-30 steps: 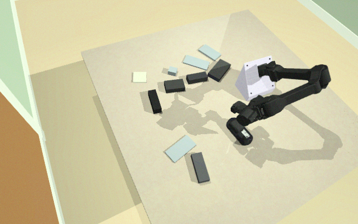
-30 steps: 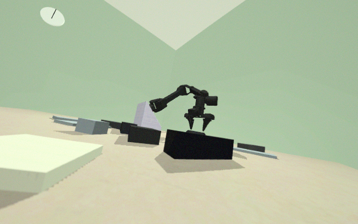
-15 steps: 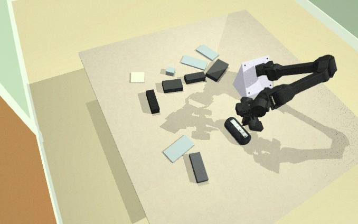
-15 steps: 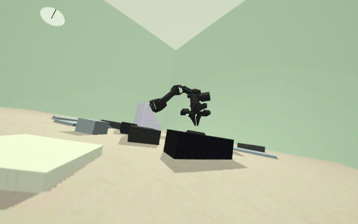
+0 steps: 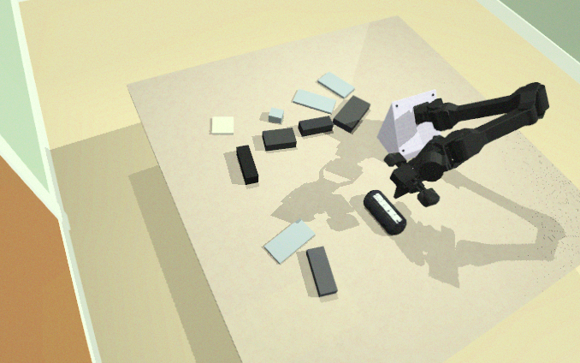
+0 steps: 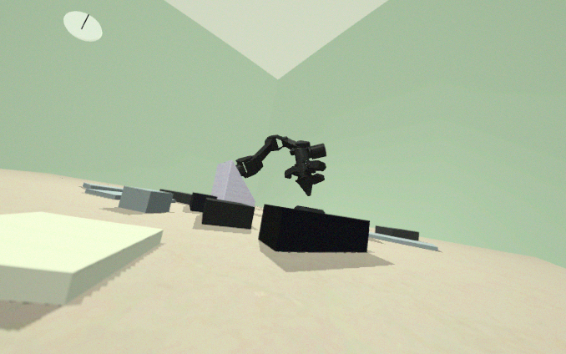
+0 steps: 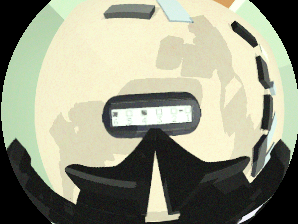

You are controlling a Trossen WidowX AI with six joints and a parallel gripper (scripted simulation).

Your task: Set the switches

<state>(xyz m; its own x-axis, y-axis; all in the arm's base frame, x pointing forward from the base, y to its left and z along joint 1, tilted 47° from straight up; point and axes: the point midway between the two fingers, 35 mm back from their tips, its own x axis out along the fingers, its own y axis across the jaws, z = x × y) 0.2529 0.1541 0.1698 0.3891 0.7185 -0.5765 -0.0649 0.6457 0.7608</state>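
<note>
One black hand [image 5: 397, 194] [image 6: 309, 194] [image 7: 154, 132] hangs above the counter [image 5: 239, 205] [image 6: 234, 292] [image 7: 90, 60], fingertips together, pointing down beside the upturned controller unit [image 5: 377, 214] [image 7: 151, 131].

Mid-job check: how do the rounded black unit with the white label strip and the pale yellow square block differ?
The rounded black unit with a white label strip is long with rounded ends; the pale yellow square block is square-cornered. The unit's upward face carries printed squares; the block's top is plain. Both rest on the bench, apart from the claw.
</note>
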